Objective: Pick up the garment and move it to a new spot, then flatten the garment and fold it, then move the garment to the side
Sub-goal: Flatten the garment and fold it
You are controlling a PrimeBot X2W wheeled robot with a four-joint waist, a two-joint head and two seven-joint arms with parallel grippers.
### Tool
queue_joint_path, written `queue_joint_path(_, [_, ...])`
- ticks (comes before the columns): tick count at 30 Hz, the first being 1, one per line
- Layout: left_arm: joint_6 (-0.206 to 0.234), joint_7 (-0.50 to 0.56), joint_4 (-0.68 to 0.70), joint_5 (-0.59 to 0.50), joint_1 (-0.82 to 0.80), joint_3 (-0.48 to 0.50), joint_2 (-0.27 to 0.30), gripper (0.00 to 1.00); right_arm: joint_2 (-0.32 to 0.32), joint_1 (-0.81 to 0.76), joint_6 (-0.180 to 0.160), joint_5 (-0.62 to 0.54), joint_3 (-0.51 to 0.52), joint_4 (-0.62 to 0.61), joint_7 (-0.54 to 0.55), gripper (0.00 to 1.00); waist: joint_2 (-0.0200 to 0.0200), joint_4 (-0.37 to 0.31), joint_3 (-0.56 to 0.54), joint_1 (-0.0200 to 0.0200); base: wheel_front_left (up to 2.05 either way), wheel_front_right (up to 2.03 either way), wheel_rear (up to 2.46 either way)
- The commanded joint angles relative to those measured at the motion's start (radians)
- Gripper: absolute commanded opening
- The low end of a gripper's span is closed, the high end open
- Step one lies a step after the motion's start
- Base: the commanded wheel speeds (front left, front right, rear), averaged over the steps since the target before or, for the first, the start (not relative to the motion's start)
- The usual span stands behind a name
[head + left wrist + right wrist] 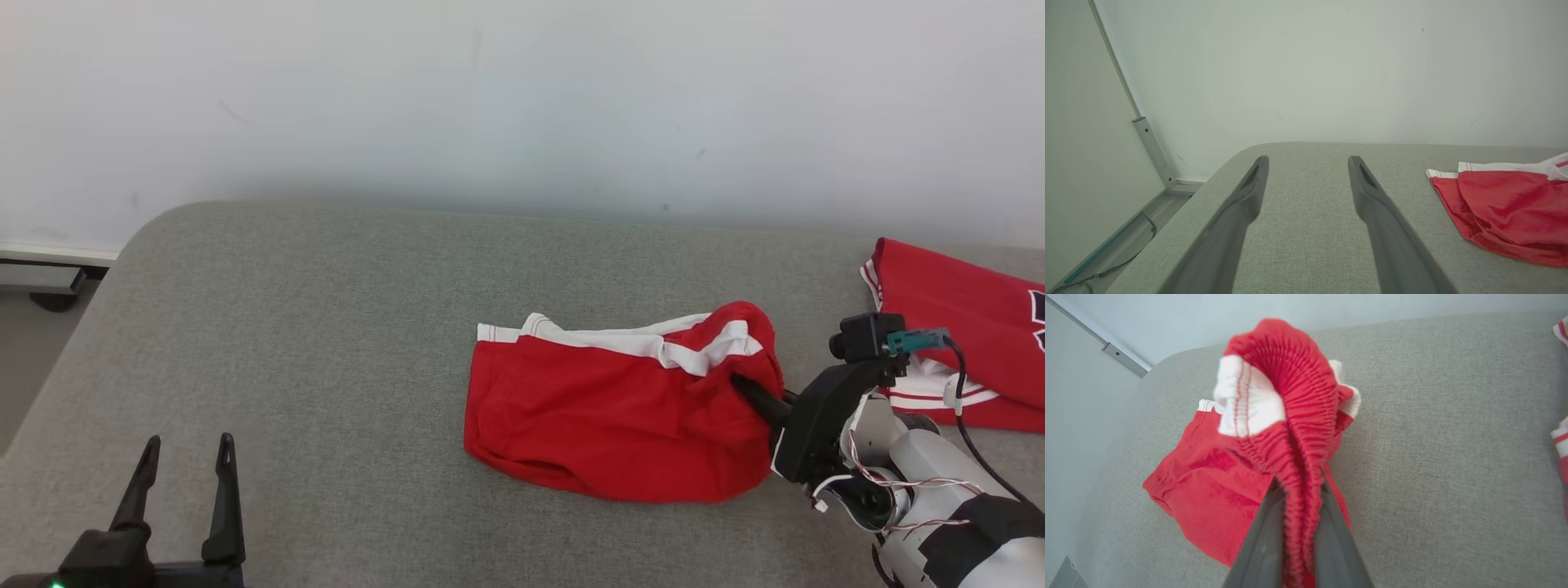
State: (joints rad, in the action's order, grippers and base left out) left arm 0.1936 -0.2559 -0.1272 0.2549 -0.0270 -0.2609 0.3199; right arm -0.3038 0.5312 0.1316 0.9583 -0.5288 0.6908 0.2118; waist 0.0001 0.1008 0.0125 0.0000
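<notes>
The garment (620, 416) is a pair of red shorts with white trim, lying crumpled on the grey cushioned surface (326, 327). My right gripper (747, 385) is shut on its gathered red waistband at the right end; in the right wrist view the waistband (1298, 465) is pinched between the two dark fingers and bunches up above them. The garment (1511, 208) lies at the right edge of the left wrist view. My left gripper (188, 478) stands open over bare cushion at the lower left, well to the left of the garment, its fingers (1249, 196) spread wide.
A second red garment (955, 327) with white stripes lies at the far right of the surface. A pale wall runs behind. The surface's rounded left corner (139, 237) drops to the floor, where a metal rail (1151, 151) and a cable run.
</notes>
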Motion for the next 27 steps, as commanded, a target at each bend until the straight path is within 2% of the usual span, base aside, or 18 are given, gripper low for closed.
queue_joint_path(1, [-0.001,-0.001,-0.005,0.003,0.004,0.002,0.002,1.0,-0.005,-0.004,-0.002,0.026,-0.002,-0.016,0.009,0.0,-0.0001,0.009,-0.002,0.0,0.0,0.0,0.0])
queue_joint_path(6, [-0.006,-0.005,-0.019,0.005,-0.012,-0.009,-0.011,1.0,0.037,0.029,-0.002,0.085,0.002,-0.014,0.032,0.0,-0.0001,0.042,-0.001,0.0,0.0,0.0,0.0])
queue_joint_path(15, [-0.024,-0.009,-0.044,-0.003,-0.039,-0.044,-0.041,1.0,0.104,0.094,-0.002,0.078,-0.052,0.039,0.031,0.0,-0.0001,0.11,0.004,0.0,0.0,0.0,0.0])
queue_joint_path(27, [-0.05,-0.011,-0.087,-0.013,-0.073,-0.061,-0.073,1.0,0.204,0.183,-0.002,0.091,-0.077,0.217,-0.003,0.0,-0.0001,0.17,0.012,0.0,0.0,0.0,0.0])
